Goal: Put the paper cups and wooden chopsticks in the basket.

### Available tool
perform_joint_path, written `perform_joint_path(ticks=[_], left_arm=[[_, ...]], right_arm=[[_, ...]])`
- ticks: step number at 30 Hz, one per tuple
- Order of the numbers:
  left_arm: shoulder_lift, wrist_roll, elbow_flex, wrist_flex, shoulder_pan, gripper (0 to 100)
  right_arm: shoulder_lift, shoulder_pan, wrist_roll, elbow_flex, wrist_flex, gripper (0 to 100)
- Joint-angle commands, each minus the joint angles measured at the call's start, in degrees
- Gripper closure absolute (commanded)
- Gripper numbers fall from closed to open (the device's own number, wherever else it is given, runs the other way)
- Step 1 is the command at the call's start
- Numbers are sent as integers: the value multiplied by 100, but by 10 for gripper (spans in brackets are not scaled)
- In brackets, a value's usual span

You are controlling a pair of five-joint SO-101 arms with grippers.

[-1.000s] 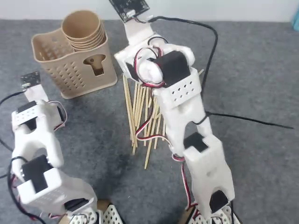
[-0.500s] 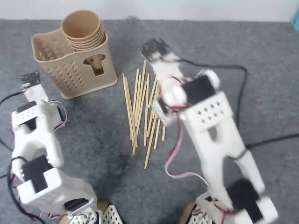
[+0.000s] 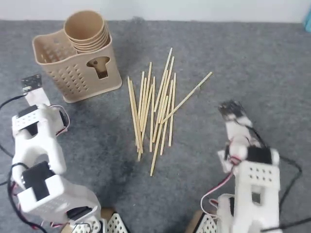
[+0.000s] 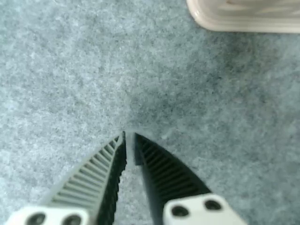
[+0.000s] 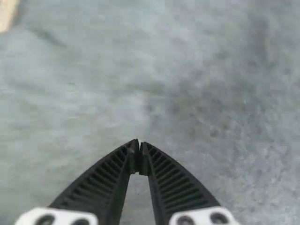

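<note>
On your left, the white left arm [image 3: 39, 145] sits folded at the near edge; its left gripper [image 4: 130, 136] hangs low over the grey felt-like worktop [image 3: 252, 58], fingers drawn almost together with nothing between them. Just beyond it stands the beige perforated plastic basket [image 3: 73, 80]; the stack of brown paper cups [image 3: 86, 26] is already inside it, at the end nearer the middle, so that half of the job looks done.

In the middle, the pale wooden chopsticks [image 3: 154, 109] lie loose on the worktop in a rough bundle, near the basket but apart from it; one stray stick [image 3: 189, 94] splays off toward the right.

On your right, the white right arm [image 3: 252, 179] is tucked back, well apart from the pile; its right gripper [image 5: 139, 143] has the fingers pressed together, empty.

Watch the pickup. Thin sticks lying flat will likely roll or slip out of a pinch; if you grab too many, some may drop short of the basket; if you come in low, you may scatter the bundle or knock the basket and tip the cups.
</note>
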Motion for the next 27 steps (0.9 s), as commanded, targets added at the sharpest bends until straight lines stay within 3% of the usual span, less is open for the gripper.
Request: perform_joint_path(ticks=[1,5,16,27], left_arm=[[-105,26,-374,316,88,867],[-105,26,-1218,1196,88,877],[-105,26,-5323,4756,97,888],[-536,105,-7178,4809,149,884]], right_arm=[[-391,576,97,1055,-1147,991],[-541,910,-299,941,-989,990],[-585,1015,-281,1116,-1235,990],[-558,1024,-35,1125,-1226,990]])
